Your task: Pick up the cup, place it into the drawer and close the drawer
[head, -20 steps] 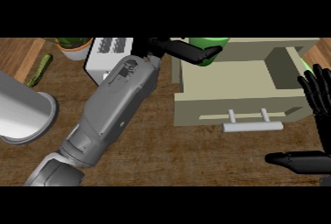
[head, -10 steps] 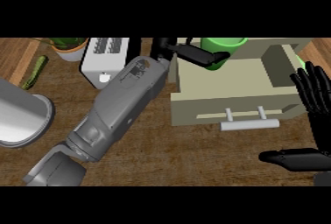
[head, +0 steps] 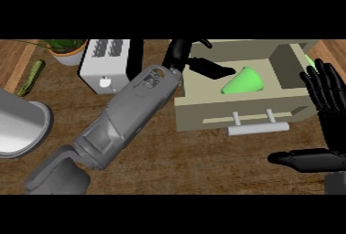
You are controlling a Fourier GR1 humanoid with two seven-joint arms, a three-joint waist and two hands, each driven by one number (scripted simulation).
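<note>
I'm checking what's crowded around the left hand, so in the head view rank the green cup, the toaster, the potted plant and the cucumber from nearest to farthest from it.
From the left hand:
1. Green cup, just right of it, inside the open drawer.
2. Toaster, to its left.
3. Potted plant, farther left, at the counter's back.
4. Cucumber, far left.

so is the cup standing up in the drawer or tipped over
Tipped over. The green cup lies on its side inside the open drawer, narrow end pointing up-view, with the left robot hand beside it.
</note>
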